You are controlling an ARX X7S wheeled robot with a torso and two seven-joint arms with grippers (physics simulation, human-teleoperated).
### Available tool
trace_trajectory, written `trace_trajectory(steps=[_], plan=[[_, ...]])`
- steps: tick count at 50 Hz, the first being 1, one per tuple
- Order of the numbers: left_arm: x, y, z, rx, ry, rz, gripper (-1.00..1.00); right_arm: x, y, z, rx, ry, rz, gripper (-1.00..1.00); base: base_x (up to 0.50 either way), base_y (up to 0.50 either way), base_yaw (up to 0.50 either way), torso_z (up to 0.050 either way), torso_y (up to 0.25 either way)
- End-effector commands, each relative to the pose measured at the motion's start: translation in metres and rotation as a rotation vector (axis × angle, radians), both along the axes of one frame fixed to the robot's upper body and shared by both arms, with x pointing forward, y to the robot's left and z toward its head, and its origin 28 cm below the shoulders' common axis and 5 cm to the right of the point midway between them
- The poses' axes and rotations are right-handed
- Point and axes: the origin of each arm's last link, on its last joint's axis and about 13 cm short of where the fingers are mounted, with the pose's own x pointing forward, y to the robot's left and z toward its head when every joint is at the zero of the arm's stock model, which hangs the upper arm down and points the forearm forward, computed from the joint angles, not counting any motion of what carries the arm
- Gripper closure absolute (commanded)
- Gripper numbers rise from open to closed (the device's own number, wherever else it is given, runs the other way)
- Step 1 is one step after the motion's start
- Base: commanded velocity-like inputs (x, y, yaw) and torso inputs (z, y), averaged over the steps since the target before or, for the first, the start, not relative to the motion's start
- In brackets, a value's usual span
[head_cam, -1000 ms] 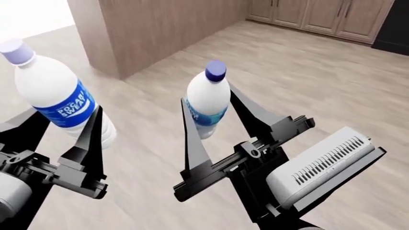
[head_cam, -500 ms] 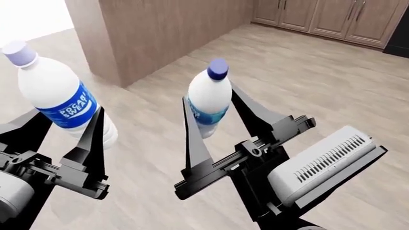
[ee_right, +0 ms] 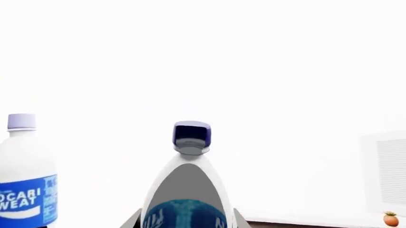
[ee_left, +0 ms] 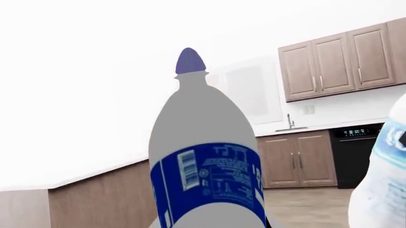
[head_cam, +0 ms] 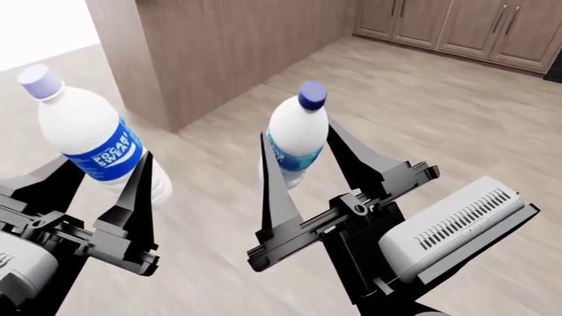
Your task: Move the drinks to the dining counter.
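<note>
Both jaws clamped tight, 1 bottle each, held up off the floor.
Left gripper [head_cam: 105, 191] pinches the big Pocari bottle [head_cam: 92, 141], right gripper [head_cam: 307, 178] the slim bottle [head_cam: 297, 135]; wood floor [head_cam: 422, 112] and brown cabinets [head_cam: 220, 46] around.

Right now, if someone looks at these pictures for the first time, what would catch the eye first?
Two bottles held up in the air over the wooden floor: the big white bottle with a blue label in the left gripper, and the slim bottle with a dark blue cap in the right gripper. Behind them stands a brown wooden counter.
</note>
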Motion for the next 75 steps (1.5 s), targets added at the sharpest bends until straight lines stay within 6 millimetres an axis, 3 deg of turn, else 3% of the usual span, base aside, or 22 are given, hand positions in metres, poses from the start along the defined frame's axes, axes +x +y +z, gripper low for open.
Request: trace_trajectory(steps=[1, 19, 75], plan=[[0.0, -0.002, 0.0, -0.023, -0.006, -0.006, 1.0, 0.001, -0.001, 0.001, 0.0, -0.021, -0.012, 1.0, -0.46, 0.26, 0.0, 0.0, 0.0], [-0.002, 0.003, 0.01, -0.012, -0.037, 0.012, 1.0, -0.001, -0.005, 0.013, -0.011, -0.037, -0.013, 1.0, -0.46, 0.26, 0.0, 0.0, 0.002], [-0.001, 0.002, 0.007, -0.005, -0.035, 0.007, 1.0, 0.0, -0.002, 0.01, -0.029, -0.048, -0.018, 1.0, -0.46, 0.26, 0.0, 0.0, 0.002]])
